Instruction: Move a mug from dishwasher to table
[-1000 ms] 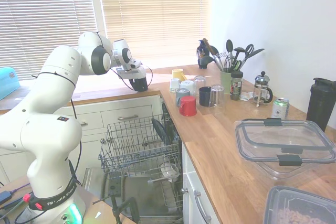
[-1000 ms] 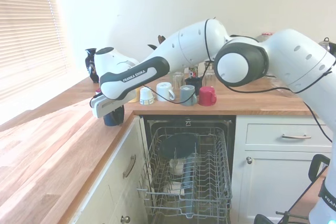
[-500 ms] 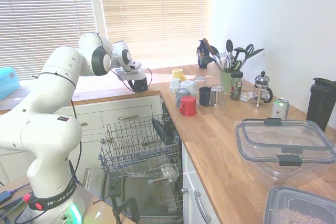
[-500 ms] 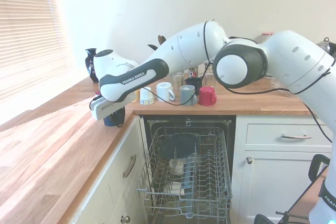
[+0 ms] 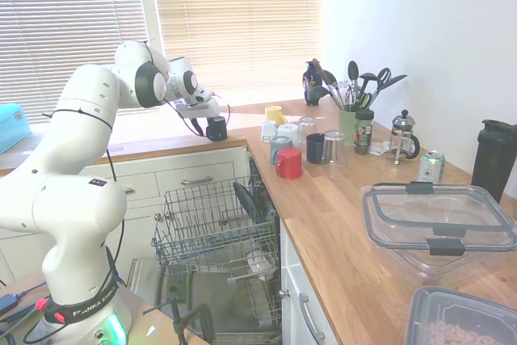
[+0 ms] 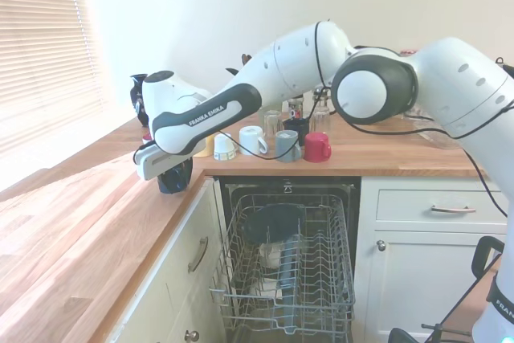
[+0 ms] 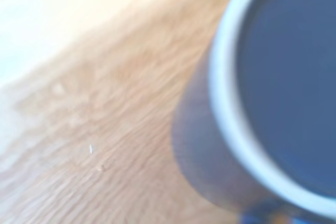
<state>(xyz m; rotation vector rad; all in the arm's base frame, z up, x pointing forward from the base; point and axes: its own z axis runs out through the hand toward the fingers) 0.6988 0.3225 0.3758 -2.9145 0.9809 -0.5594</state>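
The mug (image 5: 216, 128) stood upright on the table (image 5: 339, 224), near the worktop's corner, just left of the open dishwasher (image 6: 285, 267) in the second exterior view. The gripper (image 6: 165, 168) sat directly over the mug; whether its fingers were spread or pinching the mug could not be told from either exterior view. In the wrist view the mug (image 7: 273, 103) appeared blurred, rim pale, resting on wood grain. A red mug (image 5: 288, 163) stood among other cups further along the worktop, well apart.
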